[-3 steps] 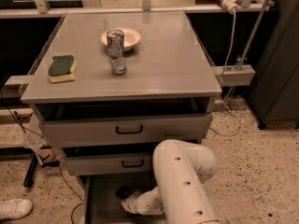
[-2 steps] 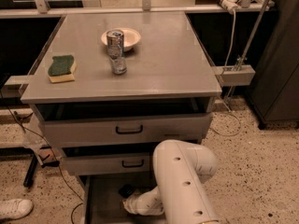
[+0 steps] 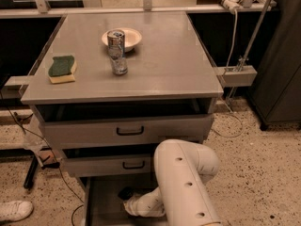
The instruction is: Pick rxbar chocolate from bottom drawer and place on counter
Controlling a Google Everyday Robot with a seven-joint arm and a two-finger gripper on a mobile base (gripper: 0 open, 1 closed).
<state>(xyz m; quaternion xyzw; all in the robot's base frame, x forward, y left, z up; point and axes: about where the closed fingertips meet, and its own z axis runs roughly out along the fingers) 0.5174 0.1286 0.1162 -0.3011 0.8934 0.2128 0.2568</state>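
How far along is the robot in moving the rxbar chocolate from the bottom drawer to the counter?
Done: the bottom drawer stands open. In hand: the gripper is down inside it, at a dark thing, probably the rxbar chocolate. Left: lifting the bar and setting it on the counter, where no bar lies yet.

Sponge (image 3: 61,68), can (image 3: 115,40), bowl (image 3: 133,37), shoe (image 3: 14,210).

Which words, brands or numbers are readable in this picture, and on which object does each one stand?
No text can be read.
can: label too blurred to read.
rxbar chocolate: wrapper print too small to read.
end effector, low in the bottom drawer near the bar: no readable mark.
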